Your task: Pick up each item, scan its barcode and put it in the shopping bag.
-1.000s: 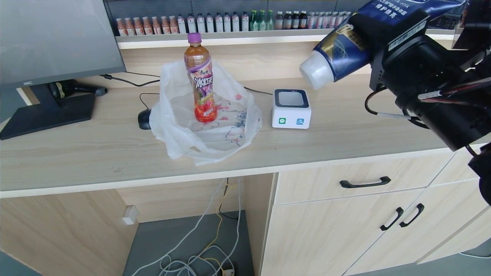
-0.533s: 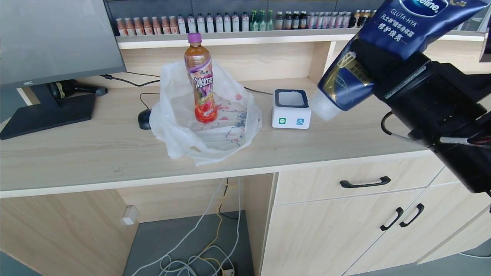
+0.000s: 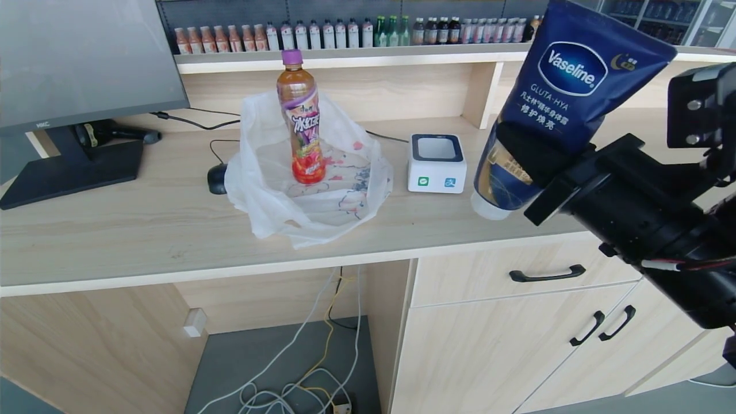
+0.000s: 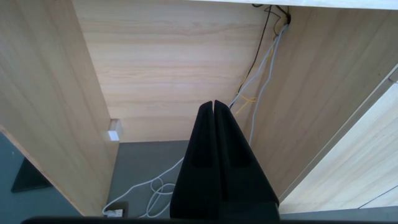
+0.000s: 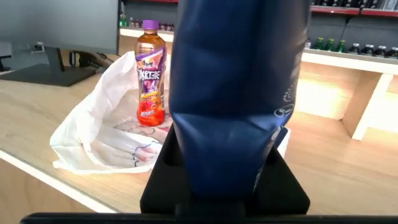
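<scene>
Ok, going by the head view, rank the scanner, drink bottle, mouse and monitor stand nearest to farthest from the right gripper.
From the right gripper, shut on the blue tube:
1. scanner, just to its left on the counter.
2. drink bottle, upright in the shopping bag, mid-counter.
3. mouse, just past the bag's left edge.
4. monitor stand, at the far left.

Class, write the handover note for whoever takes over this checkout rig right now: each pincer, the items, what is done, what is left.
Left pincer: shut, empty, low, facing the space under the counter.
Right pincer: shut on tube, cap down, right of scanner, not over it.
Bottle: upright in bag on the counter.
Done: bottle bagged.
Left, it seems: scan the tube, then bag it.
</scene>
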### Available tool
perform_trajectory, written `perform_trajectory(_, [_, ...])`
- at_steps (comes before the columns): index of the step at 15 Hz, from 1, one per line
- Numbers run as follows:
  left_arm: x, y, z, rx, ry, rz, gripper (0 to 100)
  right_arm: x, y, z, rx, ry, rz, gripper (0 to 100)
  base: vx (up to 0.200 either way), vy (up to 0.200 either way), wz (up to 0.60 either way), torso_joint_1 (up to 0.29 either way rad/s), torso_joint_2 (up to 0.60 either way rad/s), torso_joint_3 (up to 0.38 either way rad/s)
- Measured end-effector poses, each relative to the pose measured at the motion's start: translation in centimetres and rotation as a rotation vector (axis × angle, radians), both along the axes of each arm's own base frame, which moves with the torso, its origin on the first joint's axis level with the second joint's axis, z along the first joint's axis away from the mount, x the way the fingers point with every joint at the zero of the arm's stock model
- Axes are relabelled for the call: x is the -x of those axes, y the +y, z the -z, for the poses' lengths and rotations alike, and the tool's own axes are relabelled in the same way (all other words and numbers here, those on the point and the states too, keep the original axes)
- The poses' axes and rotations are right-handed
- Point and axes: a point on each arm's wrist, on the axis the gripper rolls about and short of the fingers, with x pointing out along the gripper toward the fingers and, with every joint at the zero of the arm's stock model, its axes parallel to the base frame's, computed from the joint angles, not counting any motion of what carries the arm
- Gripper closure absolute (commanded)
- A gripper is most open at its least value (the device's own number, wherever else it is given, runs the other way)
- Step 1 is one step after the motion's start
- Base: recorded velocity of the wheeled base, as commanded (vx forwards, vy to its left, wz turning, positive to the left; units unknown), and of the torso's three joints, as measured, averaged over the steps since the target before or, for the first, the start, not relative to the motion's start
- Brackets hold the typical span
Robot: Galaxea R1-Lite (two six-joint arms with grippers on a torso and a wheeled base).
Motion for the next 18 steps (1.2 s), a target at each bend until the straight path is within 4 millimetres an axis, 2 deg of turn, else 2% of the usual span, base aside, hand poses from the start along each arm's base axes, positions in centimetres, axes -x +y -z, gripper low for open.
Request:
perform_trajectory(4, [0.0,0.0,0.0,0.001,0.000,-0.002,100,-1.6,-0.4,-0.6,-0.018,-0.026,0.048,100,0.000,0.000,0.00,0.000,0.00,0.000])
perform_trajectory(8, [0.0,0.0,0.0,0.002,0.000,-0.002,100,-2.7,-0.9,-0.2,-0.100,0.019,0.088,100,0.000,0.200,0.00,0.000,0.00,0.002])
perform_trajectory(18, [0.0,0.0,0.0,0.008,0.000,-0.002,100,-3.9,-0.4,0.2,-0.111,0.033,0.093,100,0.000,0.200,0.00,0.001,0.00,0.004])
